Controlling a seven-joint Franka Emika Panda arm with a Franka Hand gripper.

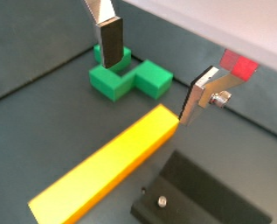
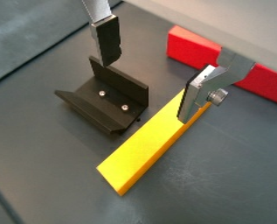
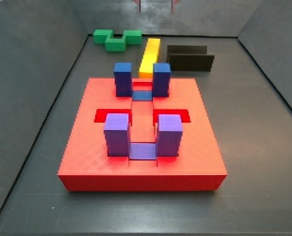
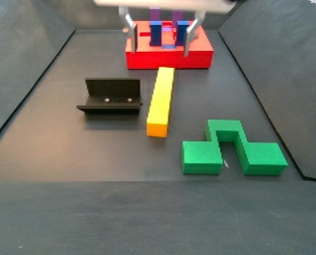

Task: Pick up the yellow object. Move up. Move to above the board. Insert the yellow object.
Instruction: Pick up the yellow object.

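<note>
Claw open above yellow object; fixture close beside, green blocks opposite.

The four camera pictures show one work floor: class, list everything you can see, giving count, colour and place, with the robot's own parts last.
yellow object: one, yellow shading to orange, flat on the dark floor between fixture and green blocks.
board: one, red, at one end of the floor, in line with the bar.
posts: four, blue-purple, upright on the board.
green blocks: one joined cluster, green, beside the bar's far end from the board.
fixture: one, black, beside the bar, opposite the green blocks.
pincer: one, silver fingers with dark pads, open, above the bar's middle, holding nothing.
</note>
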